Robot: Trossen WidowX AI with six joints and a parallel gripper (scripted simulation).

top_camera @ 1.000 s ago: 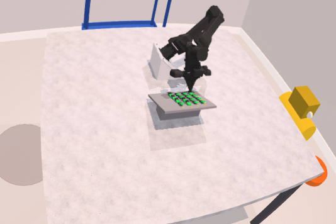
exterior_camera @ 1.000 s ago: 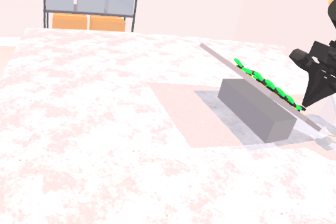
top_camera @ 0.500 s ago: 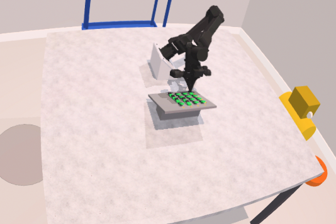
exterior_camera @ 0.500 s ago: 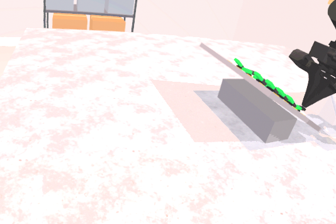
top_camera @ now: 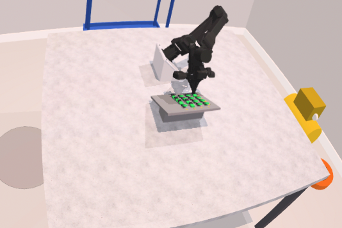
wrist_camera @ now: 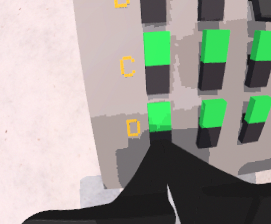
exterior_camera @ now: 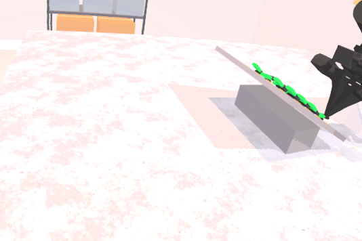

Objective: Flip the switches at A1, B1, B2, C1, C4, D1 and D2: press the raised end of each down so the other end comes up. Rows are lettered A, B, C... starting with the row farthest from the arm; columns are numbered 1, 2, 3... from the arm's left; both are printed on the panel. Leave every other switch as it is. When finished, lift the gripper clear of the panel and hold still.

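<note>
panel point(top_camera: 162, 105) point(exterior_camera: 234, 59) point(wrist_camera: 102, 95) slopes, its switches green and black, beneath the closed gripper point(top_camera: 193, 93) point(exterior_camera: 326, 116) point(wrist_camera: 159, 146).

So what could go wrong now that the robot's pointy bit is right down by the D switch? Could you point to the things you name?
The closed gripper point(top_camera: 193, 93) point(exterior_camera: 327, 117) point(wrist_camera: 159, 146) is at the black end of the first switch in row D point(wrist_camera: 159, 116). It might slip off that small end. The next switch in row D point(wrist_camera: 212, 119) is close, so a sideways slide could bump it. The panel point(top_camera: 162, 104) point(exterior_camera: 237, 63) point(wrist_camera: 102, 90) slopes, so the tip might skid.
</note>
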